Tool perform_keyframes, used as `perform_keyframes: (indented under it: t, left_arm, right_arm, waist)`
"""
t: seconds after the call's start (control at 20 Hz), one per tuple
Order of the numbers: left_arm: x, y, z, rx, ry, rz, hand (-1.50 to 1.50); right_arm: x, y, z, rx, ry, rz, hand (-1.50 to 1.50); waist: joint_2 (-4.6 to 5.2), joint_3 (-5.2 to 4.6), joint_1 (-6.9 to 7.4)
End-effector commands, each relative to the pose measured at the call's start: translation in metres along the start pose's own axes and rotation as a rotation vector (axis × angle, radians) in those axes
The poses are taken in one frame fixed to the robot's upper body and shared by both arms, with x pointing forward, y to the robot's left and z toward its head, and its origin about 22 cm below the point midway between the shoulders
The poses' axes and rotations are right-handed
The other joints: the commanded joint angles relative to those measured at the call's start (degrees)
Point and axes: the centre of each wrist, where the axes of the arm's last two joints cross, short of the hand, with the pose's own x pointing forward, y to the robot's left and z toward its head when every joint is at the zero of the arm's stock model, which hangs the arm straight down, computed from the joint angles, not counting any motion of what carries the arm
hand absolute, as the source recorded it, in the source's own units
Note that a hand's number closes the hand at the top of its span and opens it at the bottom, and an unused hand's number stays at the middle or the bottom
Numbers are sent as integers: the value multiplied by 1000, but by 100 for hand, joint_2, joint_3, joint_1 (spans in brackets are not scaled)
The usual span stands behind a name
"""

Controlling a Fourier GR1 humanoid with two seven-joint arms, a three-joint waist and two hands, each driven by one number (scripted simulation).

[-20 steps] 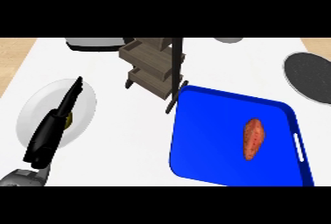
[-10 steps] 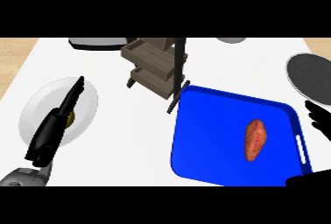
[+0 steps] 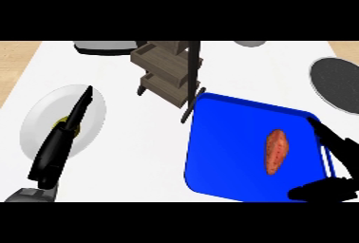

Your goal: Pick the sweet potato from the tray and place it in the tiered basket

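Sweet potato [image 3: 276, 151] unmoved; right hand [image 3: 335, 163] has come closer.

Orange sweet potato [image 3: 276, 152], blue tray [image 3: 224, 142], white plate [image 3: 42, 118], brown tiered basket [image 3: 165, 66].

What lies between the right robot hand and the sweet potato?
In the head view, only bare blue tray floor separates the open right robot hand from the sweet potato.
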Motion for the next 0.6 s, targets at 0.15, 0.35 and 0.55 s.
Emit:
perform_keyframes:
  t: [0.15,0.35,0.55]
  left_arm:
    - [-8,20,-7,-2,-11,-10,0]
    - [-6,-2,-12,11,8,4,0]
    - [-10,-4,-11,2,-5,13,0]
  right_arm:
    - [-13,8,12,84,24,65,-150]
    - [-12,9,-13,46,63,36,-150]
    - [-16,-3,-34,-79,83,21,-150]
  waist:
    - [-5,0,-40]
    - [2,1,-19]
    - [13,1,12]
